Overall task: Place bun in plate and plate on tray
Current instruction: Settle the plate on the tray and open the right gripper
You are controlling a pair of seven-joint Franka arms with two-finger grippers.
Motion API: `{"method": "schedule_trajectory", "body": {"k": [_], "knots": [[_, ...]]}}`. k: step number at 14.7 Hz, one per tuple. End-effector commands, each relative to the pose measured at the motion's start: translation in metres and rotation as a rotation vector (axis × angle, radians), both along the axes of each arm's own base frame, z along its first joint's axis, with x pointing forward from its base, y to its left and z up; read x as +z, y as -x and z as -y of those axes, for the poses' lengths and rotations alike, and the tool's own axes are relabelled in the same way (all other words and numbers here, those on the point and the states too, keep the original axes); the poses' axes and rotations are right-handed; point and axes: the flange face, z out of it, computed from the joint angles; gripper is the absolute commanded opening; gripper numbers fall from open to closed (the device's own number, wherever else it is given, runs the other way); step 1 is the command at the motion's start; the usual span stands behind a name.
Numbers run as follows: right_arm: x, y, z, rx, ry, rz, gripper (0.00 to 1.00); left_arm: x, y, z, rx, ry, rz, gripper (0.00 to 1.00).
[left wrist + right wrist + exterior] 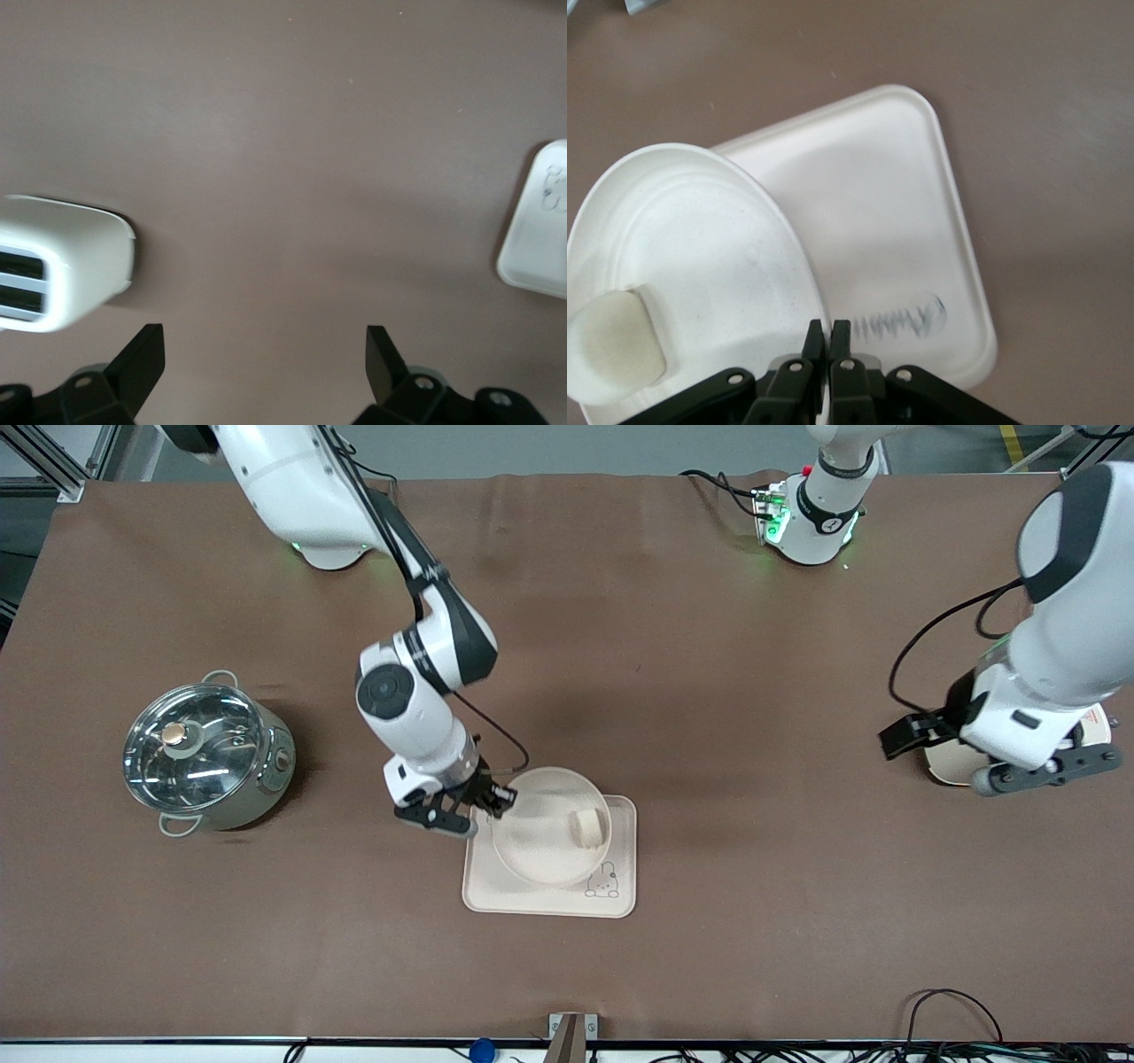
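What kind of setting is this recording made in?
Probably a robotics lab staged as a kitchen: two white arms bolted to a brown-covered table, a lidded steel pot, and a plate on a tray.

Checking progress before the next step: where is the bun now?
The bun lies in the plate, over the tray; the right gripper grips the plate's rim.

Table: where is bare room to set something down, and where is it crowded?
Bare table lies between the tray and the toaster, also between pot and tray. Crowded at the tray: the plate with bun fills it, right gripper pinching the rim. Left gripper waits beside the toaster.
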Motion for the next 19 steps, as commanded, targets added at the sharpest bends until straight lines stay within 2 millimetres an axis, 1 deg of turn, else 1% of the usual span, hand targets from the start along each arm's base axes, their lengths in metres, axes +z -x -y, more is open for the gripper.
{"method": "schedule_trajectory", "body": {"k": [1, 2, 3, 4, 5, 6, 7, 8, 9, 11, 13, 14, 15, 18, 19], "knots": [[-0.039, -0.023, -0.002, 0.038, -0.115, 0.027, 0.0, 0.043, 0.029, -0.004, -0.094, -0.059, 0.019, 1.0], [-0.046, -0.026, 0.001, 0.052, -0.146, 0.043, 0.0, 0.058, 0.039, -0.001, -0.135, -0.07, 0.027, 1.0], [-0.05, -0.027, 0.003, 0.056, -0.16, 0.056, 0.0, 0.067, 0.048, 0.001, -0.172, -0.075, 0.024, 1.0], [-0.05, -0.027, 0.004, 0.06, -0.16, 0.057, 0.0, 0.08, 0.057, -0.009, -0.192, -0.087, 0.028, 1.0], [-0.05, -0.026, 0.004, 0.061, -0.159, 0.056, 0.0, 0.086, 0.065, -0.008, -0.223, -0.088, 0.029, 1.0], [-0.053, -0.026, 0.005, 0.063, -0.156, 0.053, 0.0, 0.087, 0.069, -0.013, -0.242, -0.077, 0.016, 1.0], [-0.055, -0.026, 0.009, 0.071, -0.15, 0.054, 0.0, 0.092, 0.076, -0.021, -0.255, -0.057, 0.0, 1.0], [-0.063, -0.023, 0.015, 0.092, -0.136, 0.046, 0.0, 0.094, 0.081, -0.022, -0.277, -0.04, -0.016, 1.0], [-0.071, -0.022, 0.027, 0.102, -0.122, 0.037, 0.0, 0.097, 0.087, -0.026, -0.27, -0.032, -0.027, 1.0], [-0.084, -0.012, 0.032, 0.12, -0.104, 0.013, 0.0, 0.095, 0.095, -0.026, -0.267, -0.011, -0.039, 1.0], [-0.09, -0.003, 0.034, 0.126, -0.094, -0.006, 0.0, 0.093, 0.097, -0.026, -0.268, -0.009, -0.046, 1.0], [-0.088, -0.001, 0.034, 0.126, -0.092, -0.009, 0.0, 0.09, 0.096, -0.026, -0.266, -0.008, -0.049, 1.0], [-0.092, 0.003, 0.035, 0.131, -0.086, -0.017, 0.0, 0.085, 0.095, -0.025, -0.268, -0.009, -0.05, 1.0], [-0.095, 0.005, 0.04, 0.148, -0.078, -0.016, 0.0, 0.076, 0.092, -0.025, -0.27, -0.009, -0.041, 1.0], [-0.094, 0.004, 0.04, 0.144, -0.08, -0.007, 0.03, 0.075, 0.092, -0.024, -0.27, -0.009, -0.038, 1.0]]}}
